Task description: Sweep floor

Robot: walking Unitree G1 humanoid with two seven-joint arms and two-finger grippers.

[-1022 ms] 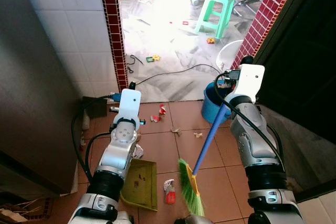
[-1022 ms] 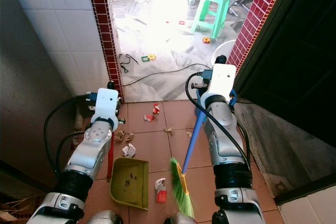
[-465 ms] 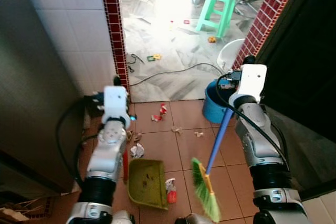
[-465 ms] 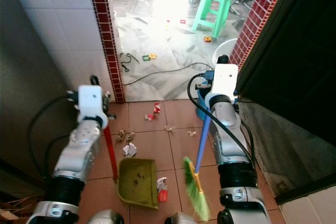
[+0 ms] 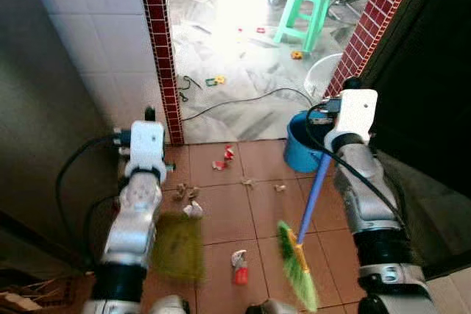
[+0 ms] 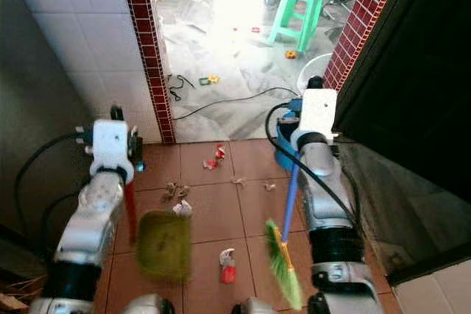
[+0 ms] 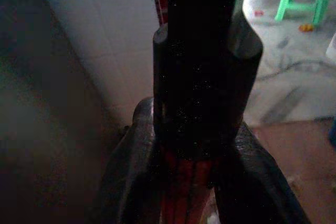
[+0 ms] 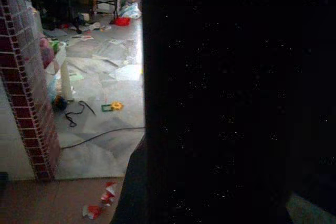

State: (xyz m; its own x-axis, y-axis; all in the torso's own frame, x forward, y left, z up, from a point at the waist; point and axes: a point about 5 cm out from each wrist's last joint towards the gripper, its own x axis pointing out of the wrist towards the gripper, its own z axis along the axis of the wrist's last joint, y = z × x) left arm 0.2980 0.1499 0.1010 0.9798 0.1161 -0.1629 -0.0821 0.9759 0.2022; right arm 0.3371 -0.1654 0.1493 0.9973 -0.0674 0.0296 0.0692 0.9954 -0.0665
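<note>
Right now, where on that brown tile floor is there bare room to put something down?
Bare tiles lie between the red wrapper and broom head, and by the blue bucket. Crowded: paper scraps beside the blurred dustpan, and litter at the doorway.

The two eye views are taken from the head, aimed forward and steeply down at the tiled floor (image 5: 228, 218), through a doorway toward a green stool (image 5: 303, 11). Both arms, the floor litter and the blue bucket (image 6: 284, 154) are shared by them, with a slight sideways offset. The left wrist view is taken very near, along the left claw (image 7: 205, 98), facing the white tiled wall (image 7: 105, 30). The right wrist view is largely darkened by something close; the red brick pillar (image 8: 31, 103) is seen beyond.
</note>
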